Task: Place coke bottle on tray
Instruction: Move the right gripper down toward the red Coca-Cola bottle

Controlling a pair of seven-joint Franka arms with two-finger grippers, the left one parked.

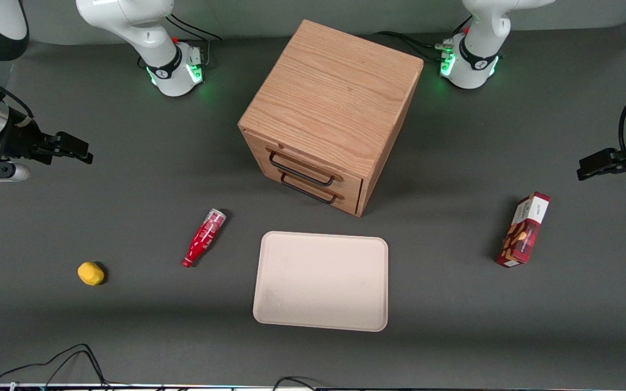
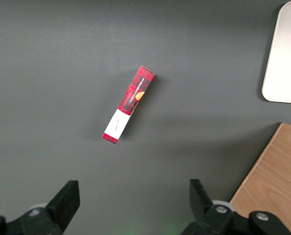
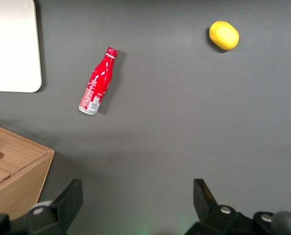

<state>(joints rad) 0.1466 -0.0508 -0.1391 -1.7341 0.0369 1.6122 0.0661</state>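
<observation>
Coke bottle lies flat on the grey desk, apart from everything, with bare desk all round it. The beige tray lies just beside it toward the parked arm's end, its near edge clear of the bottle. In the front view the bottle's long axis runs from about 1 o'clock to 7 o'clock: silvery base toward the wooden drawer cabinet, red cap toward the camera. A yellow lemon-like fruit sits well apart, at the bottle's 8 o'clock. The tool hangs above the desk's working-arm end, fingers spread wide, holding nothing.
</observation>
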